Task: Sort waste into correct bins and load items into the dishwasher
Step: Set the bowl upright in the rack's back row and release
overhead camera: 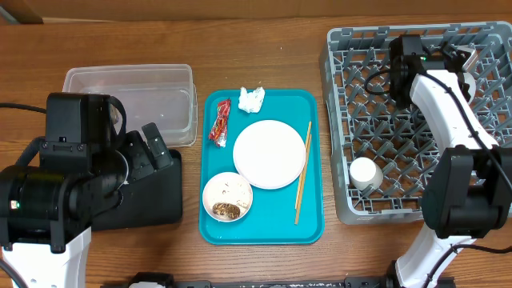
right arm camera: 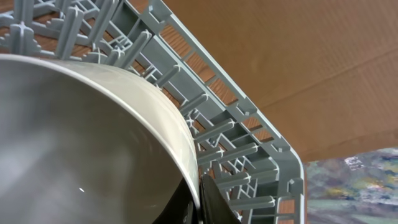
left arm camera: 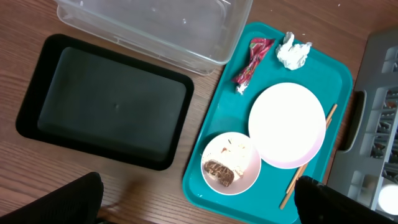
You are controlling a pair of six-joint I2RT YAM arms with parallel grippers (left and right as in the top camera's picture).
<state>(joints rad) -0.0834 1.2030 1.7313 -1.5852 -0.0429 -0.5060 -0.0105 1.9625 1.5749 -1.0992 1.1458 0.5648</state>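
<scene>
Writing: the red snack wrapper (left arm camera: pixel 250 62) carries print, too small to read.
Left claw (left arm camera: pixel 199 186): spread wide, holding nothing; it hangs above the black tray (left arm camera: pixel 106 106), near the left edge of the table.
Right claw (right arm camera: pixel 196 208): pinching the rim of a pale bowl (right arm camera: pixel 93 137), one dark finger on each side of the rim, over the far side of the dish rack (overhead camera: pixel 416 120).
Clear tub (overhead camera: pixel 128 96): toward the far-left corner of the table, just beyond the black tray.
Teal tray (overhead camera: pixel 312 224): mid-table, between the black tray and the dish rack.
Wrapper, white tissue (left arm camera: pixel 292 53): far-left corner of the teal tray, tissue just right of the wrapper; both well apart from the left claw.
Small bowl (left arm camera: pixel 231 163): near-left part of the teal tray, brown and pale food scraps (left arm camera: pixel 217 171) inside; the waste closest to the left claw, not touched.
Plate (left arm camera: pixel 287 124): centre of the teal tray, its rim overlapping the small bowl's.
Chopsticks (overhead camera: pixel 303 172): along the right side of the teal tray, beside the plate.
White cup (overhead camera: pixel 366 174): in the rack's near-left area, apart from the right claw.
</scene>
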